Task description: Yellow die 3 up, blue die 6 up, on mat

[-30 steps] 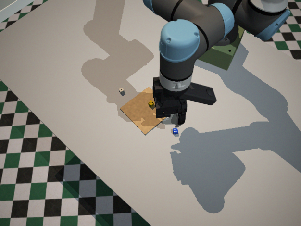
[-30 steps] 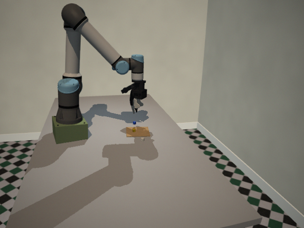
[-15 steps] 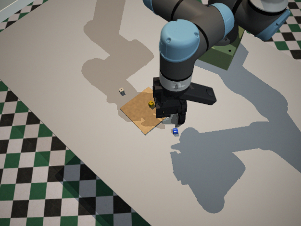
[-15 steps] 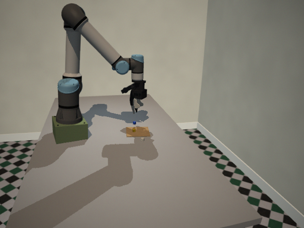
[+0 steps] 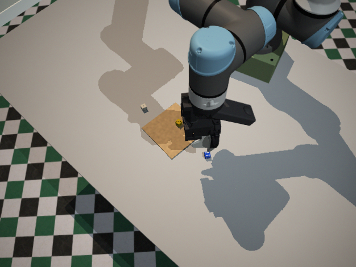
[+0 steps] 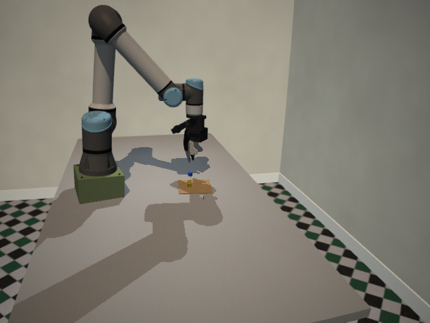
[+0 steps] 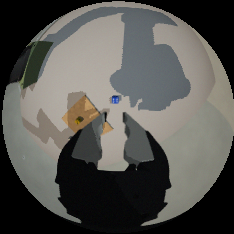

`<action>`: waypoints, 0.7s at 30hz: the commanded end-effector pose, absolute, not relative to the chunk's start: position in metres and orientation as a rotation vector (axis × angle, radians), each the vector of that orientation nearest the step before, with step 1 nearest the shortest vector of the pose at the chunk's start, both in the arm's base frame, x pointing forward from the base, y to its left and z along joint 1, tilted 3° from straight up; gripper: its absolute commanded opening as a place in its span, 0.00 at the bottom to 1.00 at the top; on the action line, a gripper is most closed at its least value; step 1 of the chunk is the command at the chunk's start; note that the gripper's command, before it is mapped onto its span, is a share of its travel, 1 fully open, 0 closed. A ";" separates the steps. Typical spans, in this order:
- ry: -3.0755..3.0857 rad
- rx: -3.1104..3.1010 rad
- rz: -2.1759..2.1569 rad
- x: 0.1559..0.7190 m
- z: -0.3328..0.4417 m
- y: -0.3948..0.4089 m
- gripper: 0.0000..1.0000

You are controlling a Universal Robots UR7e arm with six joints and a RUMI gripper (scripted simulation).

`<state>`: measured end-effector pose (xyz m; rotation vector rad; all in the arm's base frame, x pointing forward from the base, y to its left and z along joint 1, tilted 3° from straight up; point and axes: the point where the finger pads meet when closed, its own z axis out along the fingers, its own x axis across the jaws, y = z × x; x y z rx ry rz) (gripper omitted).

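Square tan mat [image 5: 161, 130] [image 6: 201, 189] [image 7: 86, 110] and three dice on a pale table [image 5: 86, 129] [image 6: 242, 243] [image 7: 95, 55]. The yellow die [image 5: 178, 122] [image 6: 189, 185] [image 7: 79, 120] rests on the mat, inside its edges; its pips are too small to count with certainty. The blue die [image 5: 207, 155] [image 6: 189, 174] [image 7: 115, 100] lies off the mat, near it, on the far side in the exterior view; its upper face appears to bear six pips. The white die [image 5: 144, 108] [image 6: 201, 196] sits off the mat's opposite side, near its edge, with what looks like a single pip uppermost. The gripper [image 5: 209, 147] [image 6: 190, 159] [image 7: 114, 112] points downward, raised above the level of the mat; its jaws are partly open, a narrow gap between them, and grip nothing. The green base block [image 5: 252, 69] [image 6: 100, 189] [image 7: 37, 65] stands well apart from the mat, to its left in the exterior view.

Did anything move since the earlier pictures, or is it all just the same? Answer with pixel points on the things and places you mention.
Nothing visibly changed. The gripper [image 5: 208, 148] [image 6: 191, 160] [image 7: 114, 112] didn't grab or let go of anything. The yellow die [image 5: 178, 122] [image 6: 189, 185] [image 7: 79, 120] stayed on the mat [image 5: 161, 130] [image 6: 201, 189] [image 7: 85, 107], and the blue die [image 5: 207, 155] [image 6: 189, 174] [image 7: 115, 100] and white die [image 5: 144, 108] [image 6: 201, 196] stayed off it.
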<state>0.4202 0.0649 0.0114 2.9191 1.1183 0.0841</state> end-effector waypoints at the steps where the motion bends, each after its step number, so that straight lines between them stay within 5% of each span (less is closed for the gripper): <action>1: 1.121 2.919 0.080 0.419 0.002 0.066 0.18; 21: 1.121 2.919 0.080 0.420 -0.025 0.066 0.18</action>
